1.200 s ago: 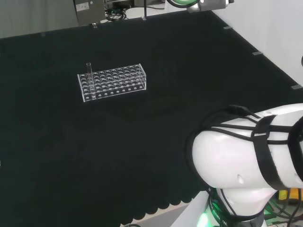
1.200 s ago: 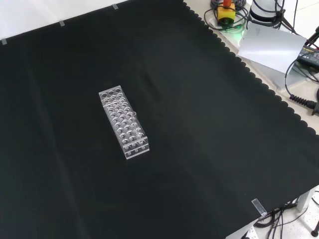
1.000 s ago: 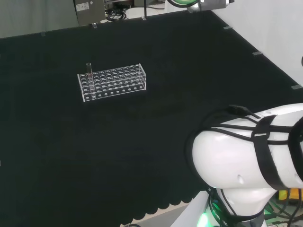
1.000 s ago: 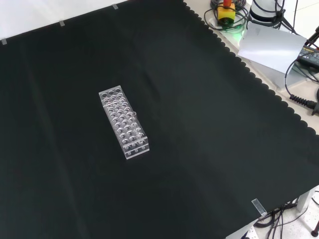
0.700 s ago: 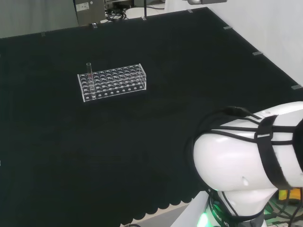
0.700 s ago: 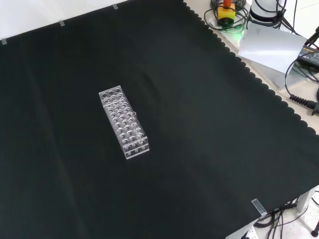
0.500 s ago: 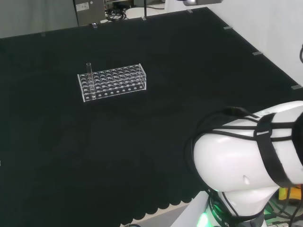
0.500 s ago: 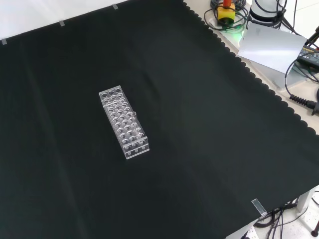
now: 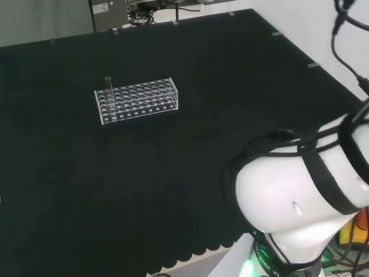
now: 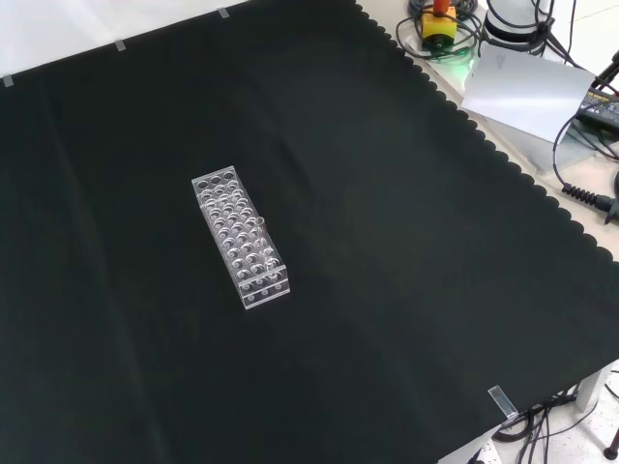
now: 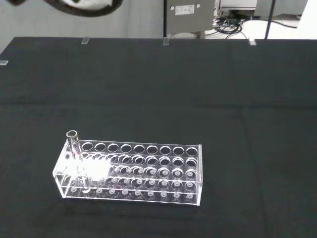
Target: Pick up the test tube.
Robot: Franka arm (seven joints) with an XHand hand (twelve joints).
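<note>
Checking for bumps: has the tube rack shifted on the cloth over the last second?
No. In the head view the rack keeps its spot on the black cloth, the test tube upright at its left end.

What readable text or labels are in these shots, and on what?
No text can be read.
Grey cabinet beyond the black cloth: a white label, its print too small to read.
Clear rack and test tube: no markings visible.
Yellow box with a red button at the bench edge: no legible print.
</note>
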